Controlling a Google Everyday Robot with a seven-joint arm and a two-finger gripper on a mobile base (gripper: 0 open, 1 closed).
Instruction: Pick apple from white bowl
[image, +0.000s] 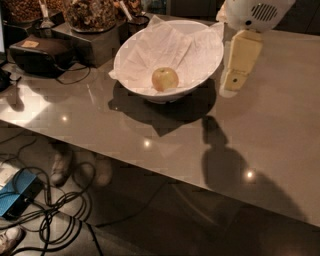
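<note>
While the apple (165, 79) sits inside, the hand (231, 85) flanks the bowl (202, 74).

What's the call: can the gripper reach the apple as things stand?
Probably yes. The gripper hangs beside the bowl, off its right rim in view. The apple lies uncovered on the paper, nothing over it. Only the rim stands between them; coming from above should clear it.
</note>
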